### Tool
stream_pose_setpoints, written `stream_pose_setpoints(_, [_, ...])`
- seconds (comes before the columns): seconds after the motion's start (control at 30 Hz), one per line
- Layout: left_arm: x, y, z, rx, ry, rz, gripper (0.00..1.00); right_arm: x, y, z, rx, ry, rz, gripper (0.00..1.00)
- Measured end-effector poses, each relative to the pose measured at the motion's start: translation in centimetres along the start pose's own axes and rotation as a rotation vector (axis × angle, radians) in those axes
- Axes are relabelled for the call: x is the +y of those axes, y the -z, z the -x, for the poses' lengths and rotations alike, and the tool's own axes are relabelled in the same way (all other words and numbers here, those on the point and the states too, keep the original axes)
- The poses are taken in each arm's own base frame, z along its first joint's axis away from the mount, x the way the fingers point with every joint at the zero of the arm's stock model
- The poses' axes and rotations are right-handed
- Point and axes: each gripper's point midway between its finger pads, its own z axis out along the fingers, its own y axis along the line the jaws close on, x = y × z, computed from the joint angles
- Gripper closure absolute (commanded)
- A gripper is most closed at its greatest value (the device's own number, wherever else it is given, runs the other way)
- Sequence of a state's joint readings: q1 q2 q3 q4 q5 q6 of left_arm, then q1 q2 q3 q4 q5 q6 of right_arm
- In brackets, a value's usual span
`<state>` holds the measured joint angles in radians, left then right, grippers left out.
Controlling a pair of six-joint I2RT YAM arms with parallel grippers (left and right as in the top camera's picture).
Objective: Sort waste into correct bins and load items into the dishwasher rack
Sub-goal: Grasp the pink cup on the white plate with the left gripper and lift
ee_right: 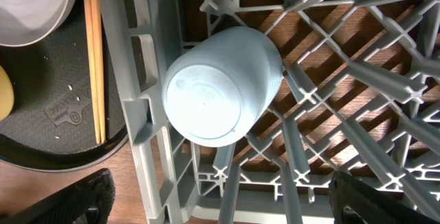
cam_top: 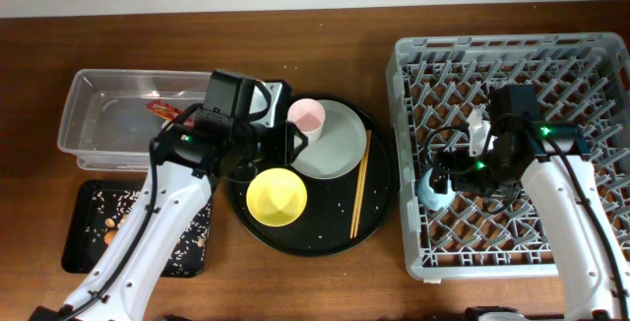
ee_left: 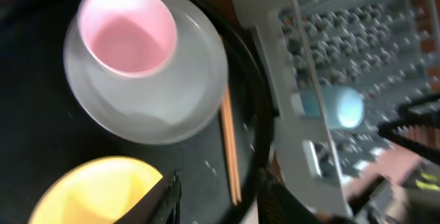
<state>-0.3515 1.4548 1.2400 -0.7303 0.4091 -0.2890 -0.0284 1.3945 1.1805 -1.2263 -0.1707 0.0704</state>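
- Risk: small blue cup (ee_right: 216, 86) leans base-out among pegs by wall of large grey plastic dishwasher rack (ee_right: 144, 155); right hand (ee_right: 220, 193), spread & empty, could clip & roll it.
- Left hand (ee_left: 218, 195), part open, empty, above round black tray (ee_left: 31, 148), betw. yellow bowl (ee_left: 96, 189) & two thin wooden chopsticks (ee_left: 229, 148).
- Small pink cup (ee_left: 127, 35) sits on pale grey-green round plate (ee_left: 172, 107); chopsticks at its rim crowd a grab.

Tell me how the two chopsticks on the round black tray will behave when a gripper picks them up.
The chopsticks look thin, straight and wooden, so they are probably stiff and very light. They lie flat on the round black tray beside the plate, so getting under them may be hard. Being two loose sticks, they may roll or split apart if pushed.
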Motion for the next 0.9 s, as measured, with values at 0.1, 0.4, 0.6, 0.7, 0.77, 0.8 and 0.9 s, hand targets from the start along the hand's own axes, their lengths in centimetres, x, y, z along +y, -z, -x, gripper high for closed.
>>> stream_pose_setpoints(0.1, [1.7,0.0,2.2,-0.097,-0.013,0.111,0.65,0.0,0.0,-0.1,0.004,-0.001,0.0,0.01])
stream_pose_setpoints(0.4, [5.8,-6.3,5.8,-0.185,0.042,0.209,0.65,0.0,0.0,-0.3,0.013,-0.003,-0.001,0.02])
stream_pose_setpoints(0.6, [8.1,-10.4,4.3,-0.114,0.072,0.243,0.65,0.0,0.0,-0.4,0.016,-0.003,-0.001,0.02])
stream_pose_setpoints(0.7, [9.0,-11.8,3.3,-0.077,0.095,0.256,0.76,0.0,0.0,-0.4,0.016,-0.003,-0.001,0.02])
stream_pose_setpoints(0.77, [9.3,-12.2,3.0,-0.067,0.101,0.263,0.87,0.0,0.0,-0.4,0.016,-0.003,-0.001,0.02])
stream_pose_setpoints(0.8, [9.4,-12.3,2.9,-0.066,0.109,0.266,0.94,0.0,0.0,-0.4,0.016,-0.003,-0.001,0.02])
stream_pose_setpoints(0.9, [9.4,-12.3,3.1,-0.073,0.11,0.266,1.0,0.0,0.0,-0.4,0.016,-0.003,-0.001,0.02])
